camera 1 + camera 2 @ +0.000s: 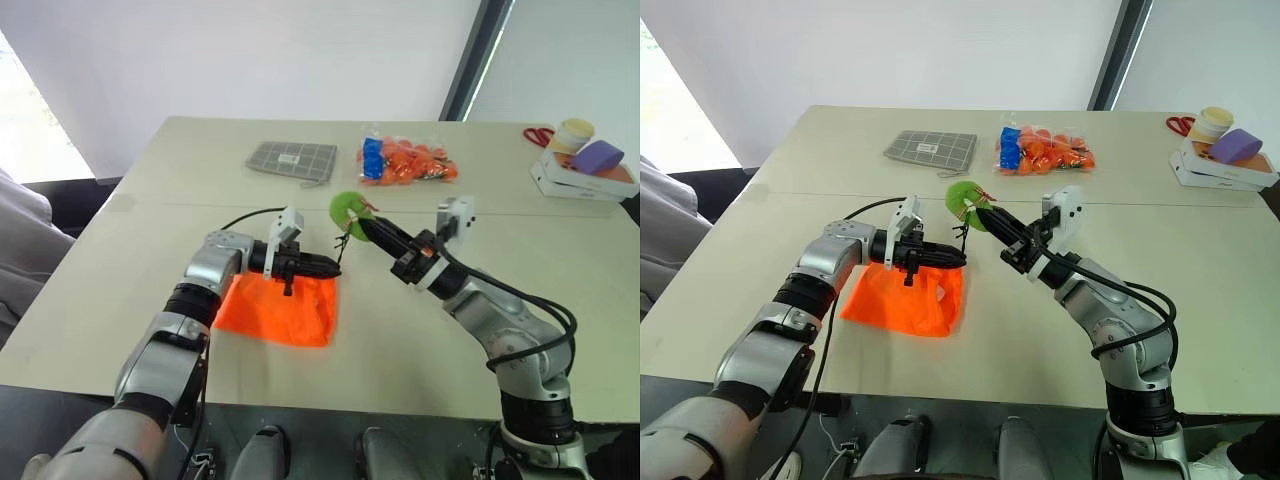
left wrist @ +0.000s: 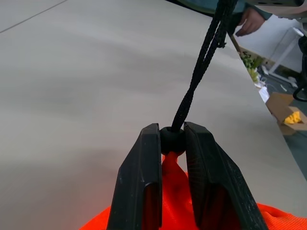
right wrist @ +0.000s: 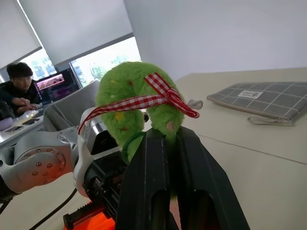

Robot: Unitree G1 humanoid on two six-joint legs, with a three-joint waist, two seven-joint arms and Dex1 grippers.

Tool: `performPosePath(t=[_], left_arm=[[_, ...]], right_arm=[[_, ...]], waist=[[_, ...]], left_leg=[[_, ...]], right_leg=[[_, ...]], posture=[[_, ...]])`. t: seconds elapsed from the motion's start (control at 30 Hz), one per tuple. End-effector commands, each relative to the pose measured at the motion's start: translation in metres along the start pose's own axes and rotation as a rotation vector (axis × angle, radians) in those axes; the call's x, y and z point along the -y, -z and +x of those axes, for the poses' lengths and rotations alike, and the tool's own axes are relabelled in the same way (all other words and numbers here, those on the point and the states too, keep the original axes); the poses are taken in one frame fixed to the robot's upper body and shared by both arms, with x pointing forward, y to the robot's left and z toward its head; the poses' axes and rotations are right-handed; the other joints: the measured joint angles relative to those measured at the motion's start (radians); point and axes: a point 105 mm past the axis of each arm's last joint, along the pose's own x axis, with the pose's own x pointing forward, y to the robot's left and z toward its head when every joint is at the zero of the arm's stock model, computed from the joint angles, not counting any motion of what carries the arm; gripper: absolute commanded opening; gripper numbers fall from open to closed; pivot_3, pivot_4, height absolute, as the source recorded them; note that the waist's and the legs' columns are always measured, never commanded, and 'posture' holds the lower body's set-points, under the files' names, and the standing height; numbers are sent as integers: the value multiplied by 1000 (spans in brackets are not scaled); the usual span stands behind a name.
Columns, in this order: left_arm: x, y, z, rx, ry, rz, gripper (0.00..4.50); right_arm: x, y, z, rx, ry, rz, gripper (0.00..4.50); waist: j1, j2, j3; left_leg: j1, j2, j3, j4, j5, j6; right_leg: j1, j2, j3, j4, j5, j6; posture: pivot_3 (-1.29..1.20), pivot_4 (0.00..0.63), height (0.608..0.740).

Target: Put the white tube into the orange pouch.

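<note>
The left gripper [image 1: 325,266] is pinched on the bead of the black cord [image 2: 201,62] at the mouth of the orange pouch [image 1: 280,310], which lies just below it. The right gripper [image 1: 372,228] clamps the green tag [image 3: 129,103], close beside the left.

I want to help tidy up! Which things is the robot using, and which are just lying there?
In use: orange pouch, its black cord, green tag, left gripper, right gripper.
Lying about: grey checked pouch, clear bag, white box, red scissors.
</note>
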Motion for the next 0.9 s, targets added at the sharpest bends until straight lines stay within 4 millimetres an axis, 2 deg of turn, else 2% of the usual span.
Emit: performPosePath(t=[0.03, 0.17, 0.4, 0.83, 0.9], left_arm=[[2, -4, -3, -1, -6, 44, 185], [1, -6, -4, 26, -27, 39, 185], [4, -4, -8, 19, -40, 53, 3543], [5, -5, -4, 26, -36, 44, 3543], [5, -7, -4, 35, -32, 46, 3035]], right_arm=[[1, -13, 3, 52, 8, -39, 0], [1, -13, 3, 54, 5, -37, 0], [-6, -13, 2, 59, -31, -25, 0], [-13, -11, 2, 55, -63, -14, 0], [-13, -11, 2, 52, -63, -14, 0]], waist=[[0, 0, 0], [1, 0, 0], [-1, 0, 0], [0, 0, 0], [0, 0, 0]], left_leg=[[0, 0, 0, 0, 0, 0], [0, 0, 0, 0, 0, 0], [0, 0, 0, 0, 0, 0], [0, 0, 0, 0, 0, 0], [0, 0, 0, 0, 0, 0]], right_leg=[[0, 0, 0, 0, 0, 0], [0, 0, 0, 0, 0, 0], [0, 0, 0, 1, 0, 0], [0, 0, 0, 1, 0, 0], [0, 0, 0, 1, 0, 0]], posture=[[0, 150, 724], [0, 150, 724], [0, 150, 724], [0, 150, 724], [0, 150, 724]])
